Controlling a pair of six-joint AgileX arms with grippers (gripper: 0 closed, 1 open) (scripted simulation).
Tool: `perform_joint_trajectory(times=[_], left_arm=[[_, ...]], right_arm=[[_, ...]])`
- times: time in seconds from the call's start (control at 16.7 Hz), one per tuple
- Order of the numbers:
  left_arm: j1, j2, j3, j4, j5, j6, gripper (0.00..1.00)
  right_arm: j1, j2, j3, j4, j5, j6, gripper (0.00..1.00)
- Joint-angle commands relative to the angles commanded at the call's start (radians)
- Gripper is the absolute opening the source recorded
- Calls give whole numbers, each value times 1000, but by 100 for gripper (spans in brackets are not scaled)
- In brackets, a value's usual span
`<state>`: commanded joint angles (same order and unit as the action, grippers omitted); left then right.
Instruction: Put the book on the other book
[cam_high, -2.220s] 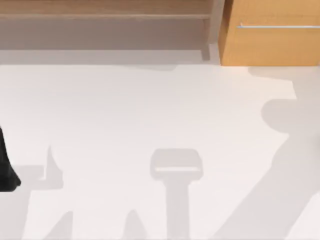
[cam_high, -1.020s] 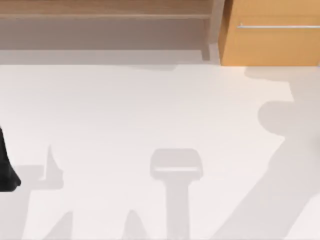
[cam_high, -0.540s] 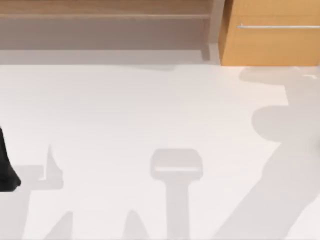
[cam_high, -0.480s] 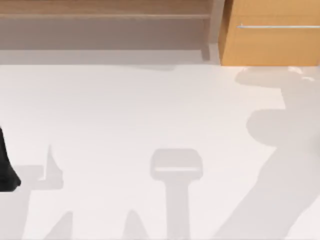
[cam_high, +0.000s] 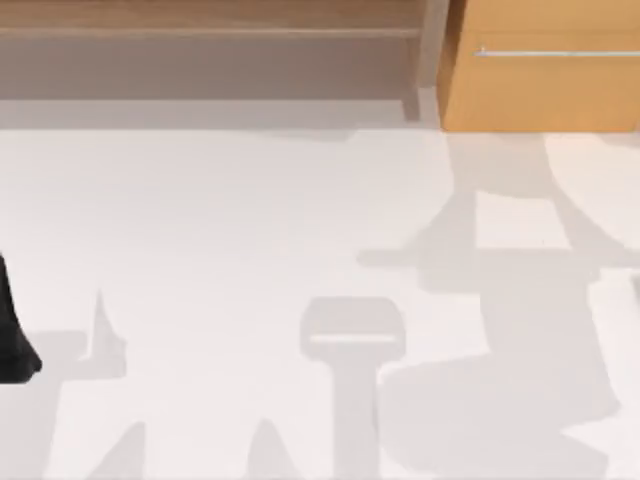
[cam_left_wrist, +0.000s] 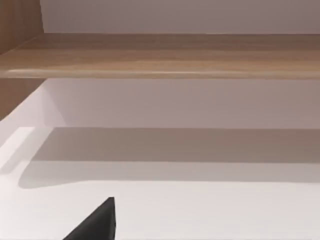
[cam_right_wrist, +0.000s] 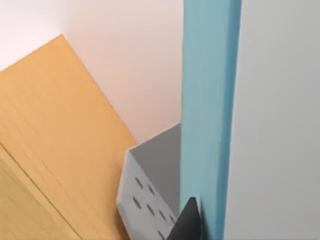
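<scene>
**Right gripper holds a blue book edge-on by the cabinet**

In the right wrist view, the book (cam_right_wrist: 210, 110) shows as a long, flat blue strip, its narrow edge or spine turned to the camera. A plain pale grey face (cam_right_wrist: 277, 120) lies flush along one side of it. No title or marking can be made out.

The blue edge's long axis runs straight out from the right gripper (cam_right_wrist: 189, 224), away from the wrist camera. That puts the book in line with the gripper rather than across it. One dark fingertip (cam_right_wrist: 186, 225) presses against the blue edge. The opposing one is hidden behind the book, so the grip reads as closed on it.

Past the book are a honey-coloured wooden cabinet (cam_right_wrist: 55, 145) and a grey bin (cam_right_wrist: 150, 192) with round holes in its wall, touching the cabinet's side.

In the top view, the cabinet (cam_high: 540, 70), with a slim metal handle, sits at about 1 o'clock. A long wooden shelf (cam_high: 210, 30) runs from 11 to 12 o'clock. The white table (cam_high: 250, 220) carries broad grey shadows from 3 to 5 o'clock.

The left arm (cam_high: 12, 330) is parked at the 9 o'clock edge. In its wrist view, the left gripper (cam_left_wrist: 97, 225) sits low over the table, facing the shelf (cam_left_wrist: 165, 55). Whether it is open or closed cannot be told.
</scene>
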<state>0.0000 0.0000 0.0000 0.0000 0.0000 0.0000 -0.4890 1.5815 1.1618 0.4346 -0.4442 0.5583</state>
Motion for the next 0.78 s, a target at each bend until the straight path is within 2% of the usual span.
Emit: perform_joint_trajectory(times=[0.42,0.6,0.78], left_arm=[[0,0,0,0,0,0,100],[0,0,0,0,0,0,100],[0,0,0,0,0,0,100]], right_arm=[[-30,-378,-547,-67,-14,521,0],[-49,-463,-764,-87,-15,643,0],[-68,-501,-929,-100,-16,700,0]])
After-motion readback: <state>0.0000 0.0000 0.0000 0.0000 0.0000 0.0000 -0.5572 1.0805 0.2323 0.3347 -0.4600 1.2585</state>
